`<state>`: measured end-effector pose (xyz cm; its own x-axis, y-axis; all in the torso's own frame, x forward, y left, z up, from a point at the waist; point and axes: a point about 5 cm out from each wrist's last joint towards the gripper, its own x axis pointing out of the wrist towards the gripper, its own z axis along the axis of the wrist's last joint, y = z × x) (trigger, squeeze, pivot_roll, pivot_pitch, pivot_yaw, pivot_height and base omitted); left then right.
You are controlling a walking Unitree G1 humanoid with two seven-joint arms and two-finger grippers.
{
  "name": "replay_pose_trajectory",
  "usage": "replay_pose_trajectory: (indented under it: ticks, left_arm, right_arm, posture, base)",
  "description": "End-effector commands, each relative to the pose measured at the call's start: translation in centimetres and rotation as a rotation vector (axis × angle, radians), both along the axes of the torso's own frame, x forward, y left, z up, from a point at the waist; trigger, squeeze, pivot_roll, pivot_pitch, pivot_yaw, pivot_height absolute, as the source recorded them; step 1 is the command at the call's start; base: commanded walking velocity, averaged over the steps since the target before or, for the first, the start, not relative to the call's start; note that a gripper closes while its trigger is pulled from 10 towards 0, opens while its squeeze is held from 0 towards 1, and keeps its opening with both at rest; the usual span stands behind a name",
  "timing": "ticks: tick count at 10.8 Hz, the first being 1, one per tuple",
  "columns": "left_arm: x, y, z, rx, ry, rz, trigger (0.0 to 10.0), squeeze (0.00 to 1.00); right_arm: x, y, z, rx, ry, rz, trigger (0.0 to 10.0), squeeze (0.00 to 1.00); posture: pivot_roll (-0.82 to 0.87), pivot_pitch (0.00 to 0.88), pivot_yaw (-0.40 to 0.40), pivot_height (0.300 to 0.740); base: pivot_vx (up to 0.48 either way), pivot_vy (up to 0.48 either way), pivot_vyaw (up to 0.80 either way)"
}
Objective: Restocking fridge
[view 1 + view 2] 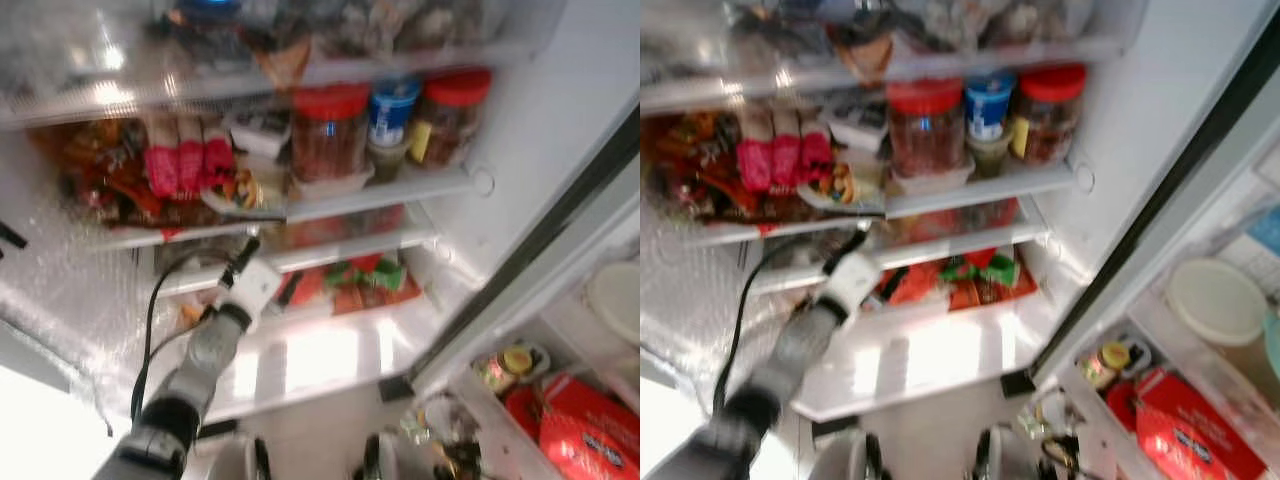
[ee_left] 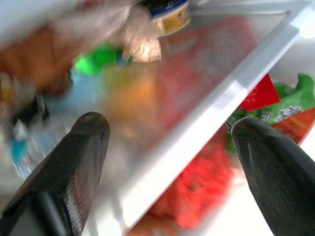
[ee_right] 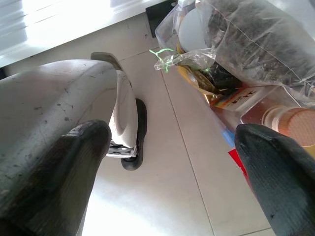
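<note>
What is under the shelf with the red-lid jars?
Under the shelf holding the red-lid jars are red and green packets at the bottom of the fridge. The left tool reaches there. Things farther back are hidden.

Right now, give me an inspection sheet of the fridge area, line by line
Surface: glass fridge shelf, crowded; lower shelf edge between the left gripper's fingers.
Job's things: two red-lidded jars, a blue-lidded tub, red and green packets on the shelf below.
Clutter: bagged groceries on the tiled floor.
Grippers: left gripper open at the lower shelf, empty; right gripper open, hanging low over the floor.
Cables: black cable along the left arm.
Surroundings: open fridge door bins with red packages.
</note>
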<state>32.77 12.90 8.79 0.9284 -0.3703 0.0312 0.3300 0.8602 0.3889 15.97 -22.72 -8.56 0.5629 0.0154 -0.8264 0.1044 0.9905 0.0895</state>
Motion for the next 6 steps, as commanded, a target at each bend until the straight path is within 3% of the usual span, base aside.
replay_pose_trajectory:
  ticks: [1, 3, 5, 6]
  left_arm:
    - [-0.6, 0.8, -0.6, -0.048, 0.040, 0.028, 10.0, 0.00]
    - [-3.6, 2.7, -1.6, -0.103, 0.062, 0.120, 10.0, 0.00]
    - [-5.9, 4.8, -5.1, -0.182, 0.254, 0.247, 10.0, 0.00]
    - [-6.8, 6.7, -7.1, -0.297, 0.383, 0.428, 10.0, 0.00]
  right_arm:
    - [-0.7, 0.4, -0.4, 0.016, 0.024, -0.009, 10.0, 0.00]
    - [-0.7, 0.3, -0.4, 0.011, 0.024, -0.009, 10.0, 0.00]
    - [-0.7, 0.2, -0.3, 0.003, 0.029, 0.012, 10.0, 0.00]
    - [-0.7, 0.2, -0.3, 0.003, 0.028, 0.012, 10.0, 0.00]
  posture:
    - [0.04, 0.172, -0.011, 0.655]
    - [0.05, 0.184, -0.013, 0.655]
    - [0.05, 0.184, -0.019, 0.655]
    - [0.04, 0.178, -0.020, 0.655]
  base:
    - [0.000, 0.000, 0.00]
    - [0.000, 0.000, 0.00]
    - [0.000, 0.000, 0.00]
    - [0.000, 0.000, 0.00]
